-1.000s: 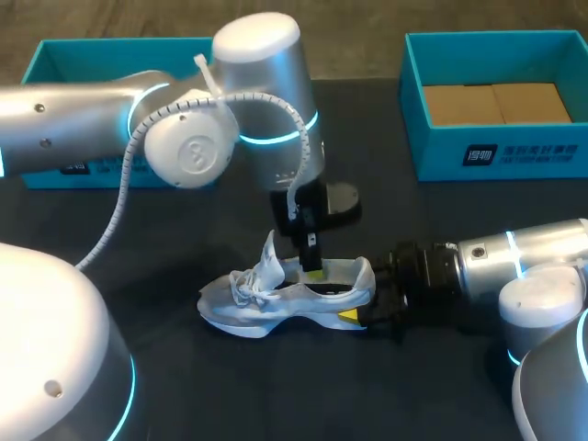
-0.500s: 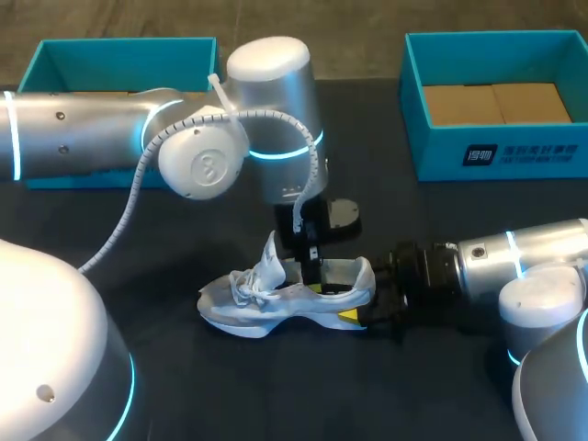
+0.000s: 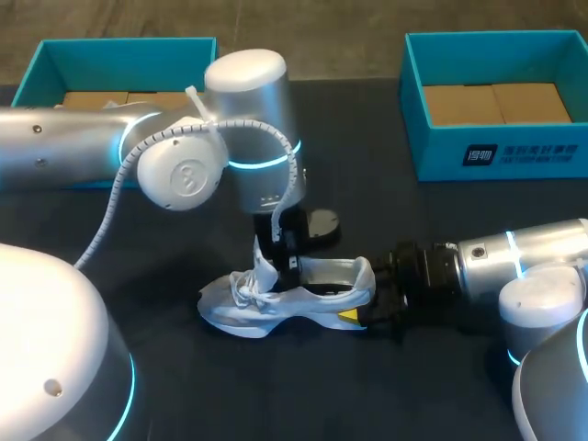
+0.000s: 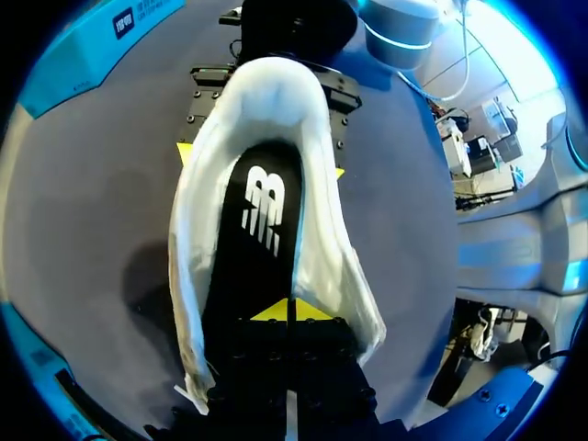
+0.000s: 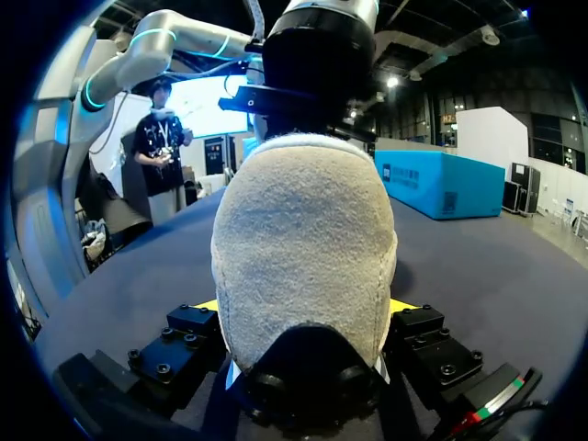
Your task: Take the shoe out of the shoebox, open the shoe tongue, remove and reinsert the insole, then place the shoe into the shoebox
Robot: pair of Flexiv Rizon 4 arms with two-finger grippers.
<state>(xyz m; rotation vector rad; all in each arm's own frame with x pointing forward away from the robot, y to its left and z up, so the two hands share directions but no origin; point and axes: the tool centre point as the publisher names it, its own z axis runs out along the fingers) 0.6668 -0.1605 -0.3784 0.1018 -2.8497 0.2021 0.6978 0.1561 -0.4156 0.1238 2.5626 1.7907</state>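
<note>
We found the shoe [image 3: 276,299] at the middle of the bench [image 3: 276,386], long axis left-to-right, heel rightward, grasped by the right claw [image 5: 303,308]. The left claw [image 4: 289,310], clenched empty, sat over the insole [image 4: 262,239].

The shoe [image 3: 285,294] is white to pale grey with white laces, and its heel is an off-white, fleecy weave. Its insole [image 4: 257,239] is black with a white logo. The left shoebox [image 3: 119,53] and right shoebox [image 3: 441,156] are teal with brown cardboard inside; the right one carries black print. The table [image 3: 230,386] is near-black. The left arm [image 3: 73,147] and right arm [image 3: 524,257] are silver with glowing cyan rings. The left gripper [image 4: 290,312] and right gripper [image 5: 303,308] are black with yellow tips.
</note>
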